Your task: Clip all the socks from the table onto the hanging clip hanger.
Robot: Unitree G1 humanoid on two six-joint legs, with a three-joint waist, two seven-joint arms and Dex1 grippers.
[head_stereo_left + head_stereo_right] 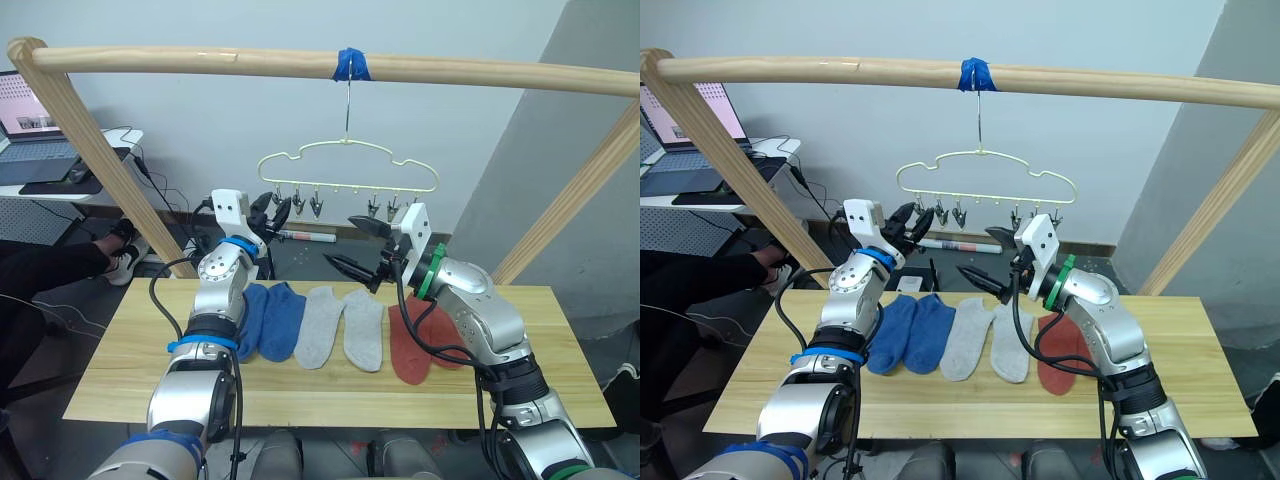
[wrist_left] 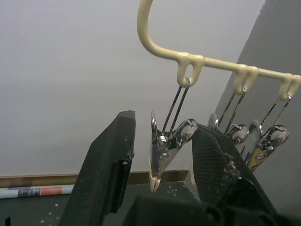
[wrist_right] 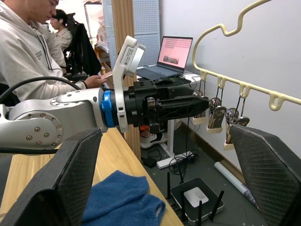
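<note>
Table [image 1: 120, 370] of pale planks carrying six socks [image 1: 330, 325] in a row: two blue at the robot's left, two grey in the middle, two rust red at the right. Clip hanger [image 1: 345, 160] hung by its hook from a taped wooden pole [image 1: 200, 60] above the table's far edge, all clips bare. Left hand [image 1: 277, 212] raised to the hanger's left end, fingers parted narrowly on either side of the end clip [image 2: 162, 150], holding nothing. Right hand [image 1: 355, 245] spread wide and empty, above the grey socks
</note>
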